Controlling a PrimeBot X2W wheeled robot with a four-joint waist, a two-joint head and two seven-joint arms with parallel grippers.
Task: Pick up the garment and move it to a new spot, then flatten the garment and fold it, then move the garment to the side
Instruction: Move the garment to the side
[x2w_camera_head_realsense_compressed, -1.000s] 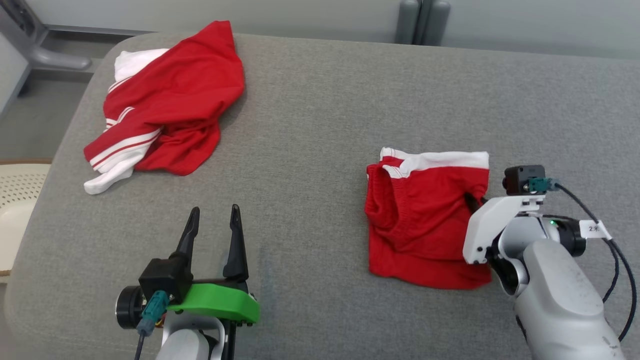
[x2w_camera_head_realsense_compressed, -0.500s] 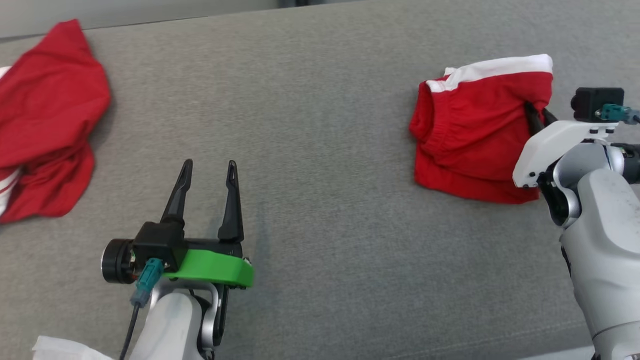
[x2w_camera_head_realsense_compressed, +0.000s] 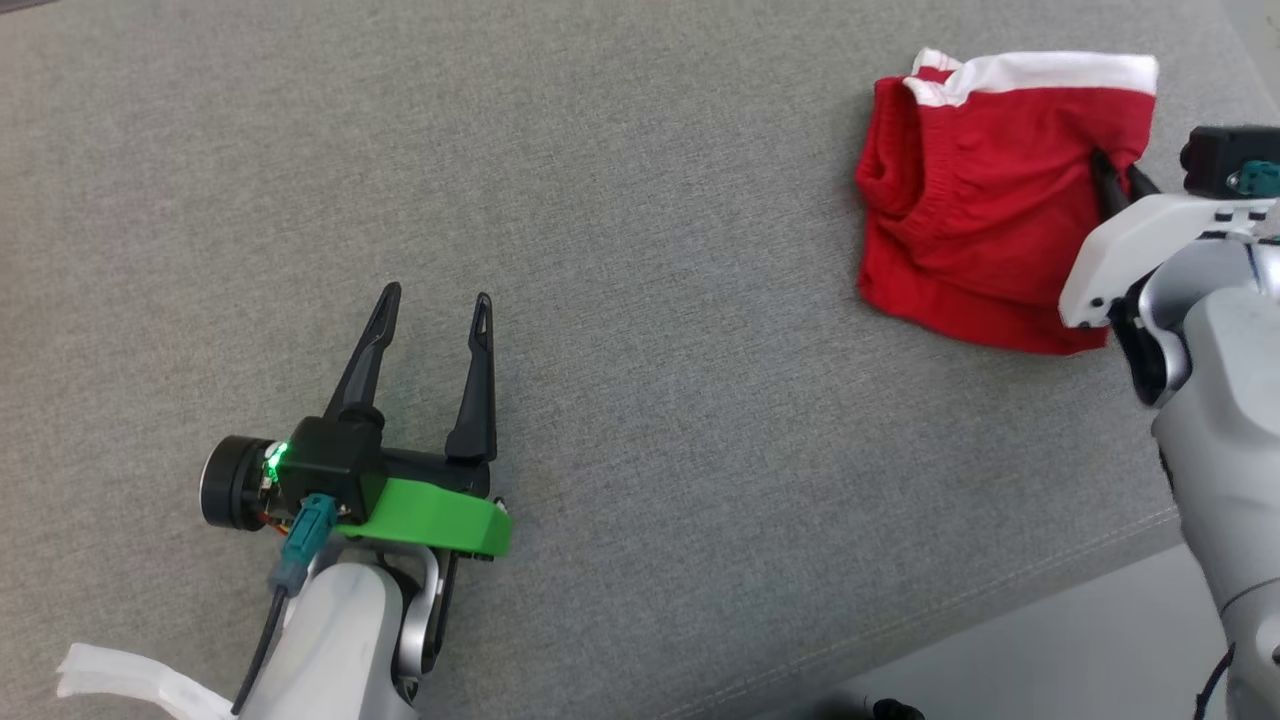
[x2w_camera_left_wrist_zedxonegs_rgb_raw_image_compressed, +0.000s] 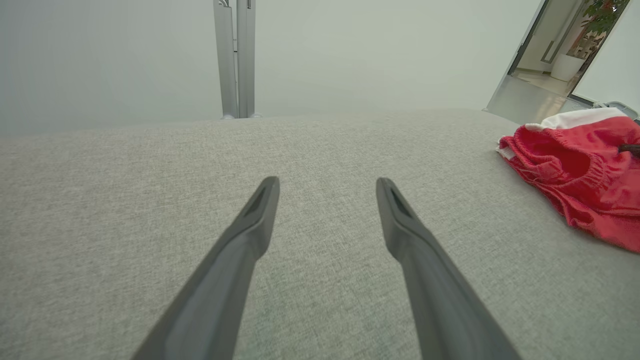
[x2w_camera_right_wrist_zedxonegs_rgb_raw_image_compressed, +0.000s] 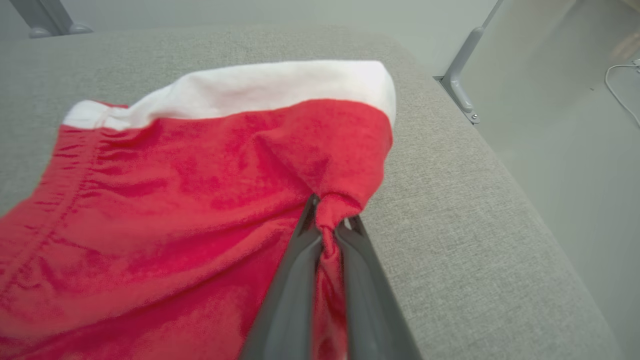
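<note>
A folded red garment (x2w_camera_head_realsense_compressed: 975, 215) with a white band lies near the right end of the grey padded table (x2w_camera_head_realsense_compressed: 640, 250). My right gripper (x2w_camera_head_realsense_compressed: 1118, 182) is shut on a pinch of its right edge; in the right wrist view the red cloth (x2w_camera_right_wrist_zedxonegs_rgb_raw_image_compressed: 200, 200) bunches between the closed fingers of that gripper (x2w_camera_right_wrist_zedxonegs_rgb_raw_image_compressed: 330, 222). Over bare grey fabric at the lower left, my left gripper (x2w_camera_head_realsense_compressed: 437, 300) stands open with nothing between its fingers. From the left wrist, the same open gripper (x2w_camera_left_wrist_zedxonegs_rgb_raw_image_compressed: 327, 182) faces the table, with the garment (x2w_camera_left_wrist_zedxonegs_rgb_raw_image_compressed: 580, 175) off to the right.
The table's rounded right edge (x2w_camera_right_wrist_zedxonegs_rgb_raw_image_compressed: 500, 165) runs close beside the garment, with pale floor (x2w_camera_right_wrist_zedxonegs_rgb_raw_image_compressed: 575, 125) beyond it. The near table edge (x2w_camera_head_realsense_compressed: 1000, 620) cuts across the lower right. A white scrap (x2w_camera_head_realsense_compressed: 120, 680) shows at the bottom left.
The head camera has turned and dipped, so the second red garment at the far left has left the picture. My right gripper stays shut on the folded garment.
</note>
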